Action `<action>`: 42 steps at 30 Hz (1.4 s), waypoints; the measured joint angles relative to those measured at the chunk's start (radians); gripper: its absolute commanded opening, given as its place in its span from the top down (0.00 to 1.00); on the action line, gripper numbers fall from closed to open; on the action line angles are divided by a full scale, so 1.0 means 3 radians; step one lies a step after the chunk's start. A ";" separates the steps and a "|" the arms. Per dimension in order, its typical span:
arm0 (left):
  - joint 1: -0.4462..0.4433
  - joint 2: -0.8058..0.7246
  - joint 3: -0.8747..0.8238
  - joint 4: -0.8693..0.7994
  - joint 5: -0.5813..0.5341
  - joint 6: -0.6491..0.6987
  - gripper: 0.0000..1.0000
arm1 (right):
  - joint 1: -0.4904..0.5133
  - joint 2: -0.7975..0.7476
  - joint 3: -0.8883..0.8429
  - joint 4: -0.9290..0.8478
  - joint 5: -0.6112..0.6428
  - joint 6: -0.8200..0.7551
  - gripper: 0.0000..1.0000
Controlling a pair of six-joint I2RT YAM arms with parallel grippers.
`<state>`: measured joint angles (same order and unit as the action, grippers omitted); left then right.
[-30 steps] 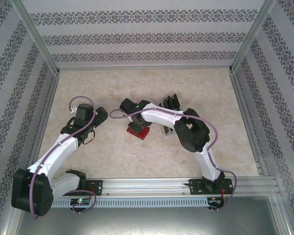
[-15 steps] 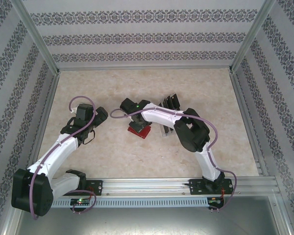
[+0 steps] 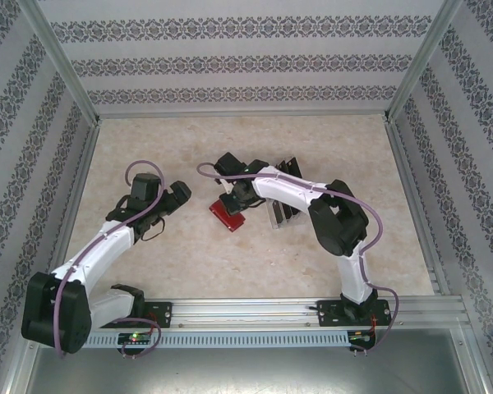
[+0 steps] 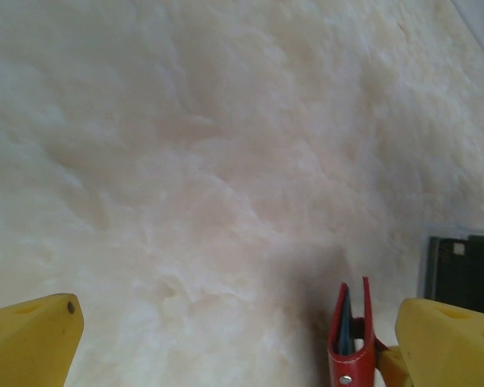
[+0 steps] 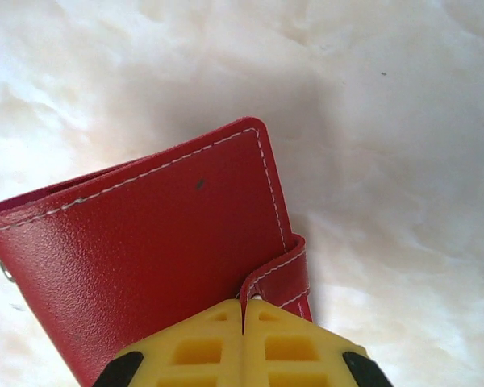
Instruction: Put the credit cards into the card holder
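Red leather mid-desk: card holder just left of the clear rack, black cards standing in its slots. Right end effector clamped tight, yellow fingers pressed together over the snap strap at the holder's corner, so gripping it, by the look of things. From the left wrist, holder seen edge-on, propped upright, leaves parted a crack, with a dark sliver between them. Card or lining? Impossible to tell. Left end effector spread wide, nothing held, hovering low on the holder's left, the red edge tucked close to its right finger. Cards further right again, beyond the holder. Judgement call: right arm nearer the rack but busy with the holder, so fetching a card looks like a long reach across for the left arm.
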<state>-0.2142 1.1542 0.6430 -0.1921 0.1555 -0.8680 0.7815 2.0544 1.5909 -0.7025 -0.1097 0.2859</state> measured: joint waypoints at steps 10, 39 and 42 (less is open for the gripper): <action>-0.0350 0.0389 -0.0141 0.0575 0.0270 -0.0256 0.03 | 0.0000 -0.0006 -0.0235 0.0404 -0.0220 0.0525 1.00; -0.0621 0.1256 -0.0240 0.1706 0.0338 -0.0586 0.97 | -0.0001 -0.0197 -0.0511 0.0753 -0.0403 0.0787 1.00; -0.0633 0.1255 -0.0239 0.1747 0.0357 -0.0570 1.00 | -0.0004 -0.0294 -0.0598 0.0802 -0.0399 0.0799 1.00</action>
<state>-0.4042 1.5307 0.5713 0.3321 0.2626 -1.0389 0.7803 1.9663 1.4117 -0.4618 -0.2295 0.5255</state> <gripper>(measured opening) 0.054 0.053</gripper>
